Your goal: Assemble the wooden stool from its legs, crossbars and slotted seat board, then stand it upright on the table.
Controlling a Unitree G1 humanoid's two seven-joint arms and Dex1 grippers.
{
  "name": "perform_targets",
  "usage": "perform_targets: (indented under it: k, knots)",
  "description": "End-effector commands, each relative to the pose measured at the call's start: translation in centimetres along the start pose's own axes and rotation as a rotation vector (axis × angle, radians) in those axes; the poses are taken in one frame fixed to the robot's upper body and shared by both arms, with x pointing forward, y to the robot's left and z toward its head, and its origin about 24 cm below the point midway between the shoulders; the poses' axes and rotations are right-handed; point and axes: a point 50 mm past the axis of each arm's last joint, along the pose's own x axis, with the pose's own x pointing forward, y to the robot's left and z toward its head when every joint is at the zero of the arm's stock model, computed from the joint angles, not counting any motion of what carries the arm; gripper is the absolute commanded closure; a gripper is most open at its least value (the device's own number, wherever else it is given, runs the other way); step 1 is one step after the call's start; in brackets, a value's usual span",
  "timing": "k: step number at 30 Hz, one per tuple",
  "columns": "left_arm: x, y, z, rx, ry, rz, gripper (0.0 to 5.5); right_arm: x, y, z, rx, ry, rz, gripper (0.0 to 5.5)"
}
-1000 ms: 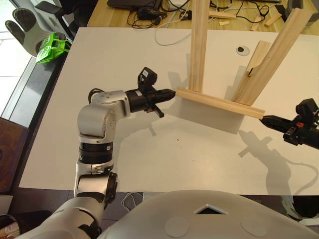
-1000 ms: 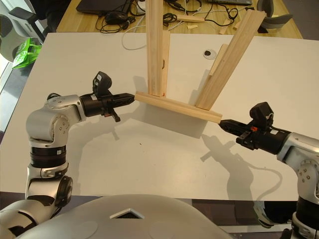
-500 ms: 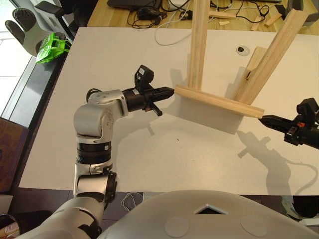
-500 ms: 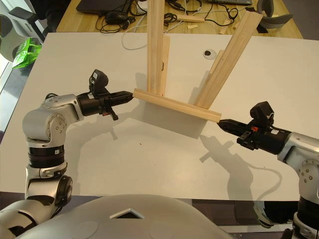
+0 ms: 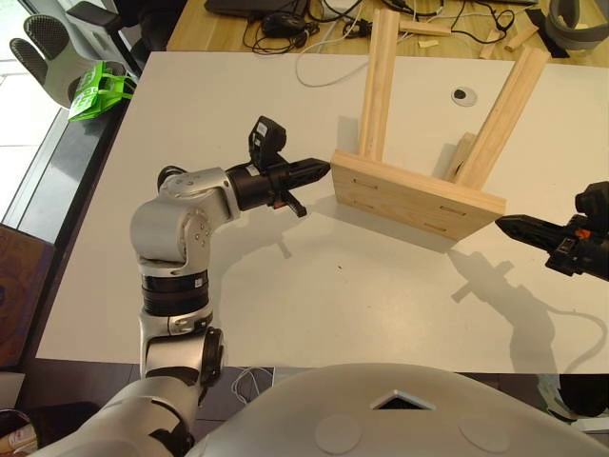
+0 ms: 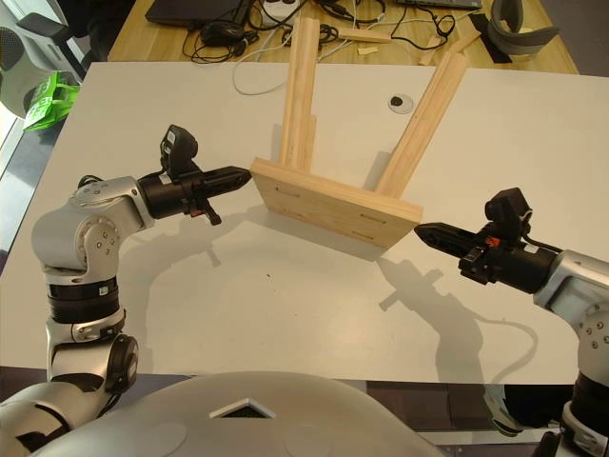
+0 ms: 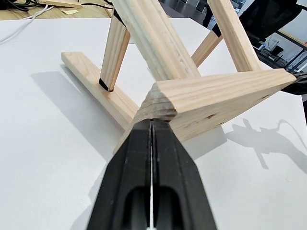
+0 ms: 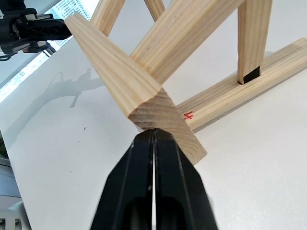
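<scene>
Left hand [image 5: 326, 168] (closed) touches seat board [image 5: 416, 195].

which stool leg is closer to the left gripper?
The leg at the seat board's left end, beside the left gripper; the other leg slants at the right end.

Small red handwritten mark [image 8: 187, 115] — roughly a 4, on the wooden bar [image 8: 225, 93] lying on the table

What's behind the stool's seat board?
Two legs extend from the seat board toward the far edge; two lower legs rest on the table. Their joints with the board are covered.
</scene>
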Motion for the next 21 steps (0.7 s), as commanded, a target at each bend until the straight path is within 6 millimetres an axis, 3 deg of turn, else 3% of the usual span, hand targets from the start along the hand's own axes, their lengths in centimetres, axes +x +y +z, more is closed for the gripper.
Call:
perform_targets:
  k: [1,6,12,18,21]
  knots:
    - [3.4,-6.4,1.5,0.015,-0.085,-0.493,5.46,2.3,3.4,1.4,-0.051,-0.086,0.308,5.50]
    - [3.4,-4.9,0.5,0.031,-0.037,-0.388,5.46,1.9,2.8,0.7,-0.046,-0.051,0.279,5.50]
    - [2.1,-2.1,1.1,0.049,-0.047,-0.254,5.46,-0.1,1.2,-0.2,-0.010,-0.039,0.153,5.50]
    - [-2.1,2.1,2.8,0.076,-0.086,-0.050,5.46,-4.0,-1.9,-2.0,0.024,0.027,0.002,5.50]
    - [-4.2,4.0,3.5,0.097,-0.086,0.056,5.46,-5.1,-2.7,-2.8,0.027,0.039,-0.043,5.50]
